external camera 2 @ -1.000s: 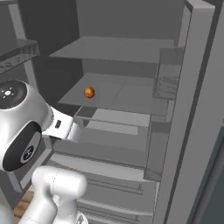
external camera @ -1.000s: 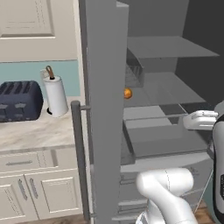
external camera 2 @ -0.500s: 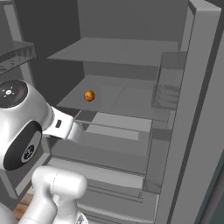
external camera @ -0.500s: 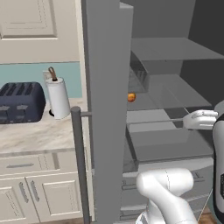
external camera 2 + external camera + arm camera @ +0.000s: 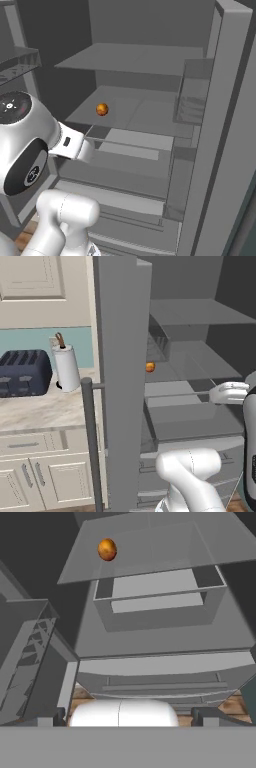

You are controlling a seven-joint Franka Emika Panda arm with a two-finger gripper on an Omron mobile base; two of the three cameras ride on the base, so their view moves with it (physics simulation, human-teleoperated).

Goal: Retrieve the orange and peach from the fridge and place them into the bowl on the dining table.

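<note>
1. Inside the open fridge (image 5: 150,75), on the middle shelf (image 5: 145,112) near its left edge, sits one small round orange (image 5: 102,109) fruit, smooth-skinned.
2. No legible writing anywhere.
3. Shelves are flat, grey, translucent; door bins are clear, boxy.
4. Gripper (image 5: 127,714) fingers stand fully apart, holding nothing, well short of the orange.
5. Paper-towel roll (image 5: 66,368) and dark toaster (image 5: 24,372) stand on the marbled wall counter (image 5: 40,408).

orange (image 5: 107,549) on fridge (image 5: 165,637) shelf, possibly peach

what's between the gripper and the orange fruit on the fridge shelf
Nothing visible. The fridge stands open and the fruit sits alone on a bare shelf. In the hand view the open gripper looks down at the fruit over an open drawer below that shelf.
</note>
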